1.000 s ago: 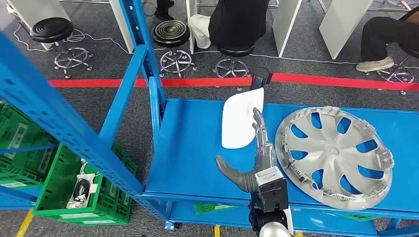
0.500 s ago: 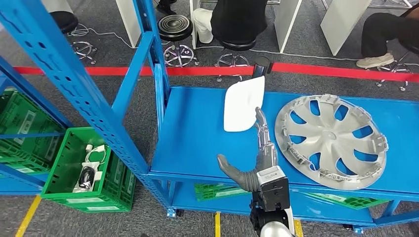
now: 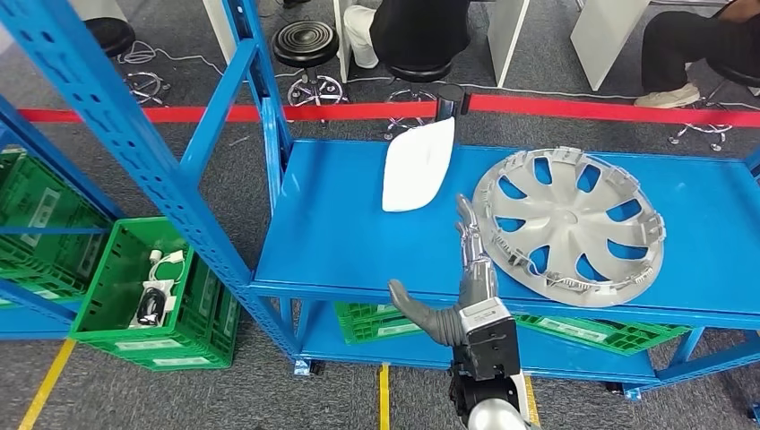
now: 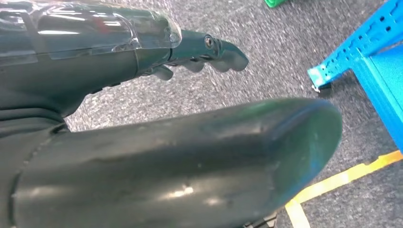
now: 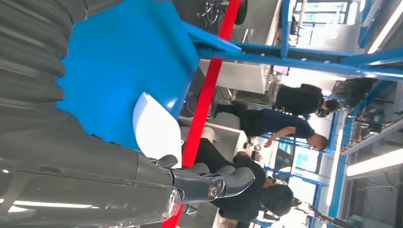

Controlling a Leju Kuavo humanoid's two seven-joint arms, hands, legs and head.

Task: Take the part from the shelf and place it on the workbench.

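Right hand point(image 3: 466, 278) is what I see at the lower middle of the head view, stretched flat over the front edge of the blue shelf point(image 3: 341, 242), with the fingers straight and the thumb spread out to the side. It holds nothing. Its fingertips point(image 3: 464, 208) lie just beside the rim of the silver hubcap point(image 3: 569, 224), and I cannot tell if they touch it. The hubcap lies flat on the shelf at the right of the frame. A white part point(image 3: 417, 166) lies on the shelf too, above the hand, near the back edge, apart from the hubcap.

In the right wrist view I see the same hand point(image 5: 204, 183) with fingers extended and empty, and the white part point(image 5: 154, 128) beyond it on the blue surface.

In the left wrist view my left hand point(image 4: 199, 52) is over grey carpet, the fingers curled a little, with nothing in them.

At the lower left of the head view a green crate point(image 3: 107, 331) stands on the floor with cables in it. A red barrier belt stretches above the floor behind the shelf.
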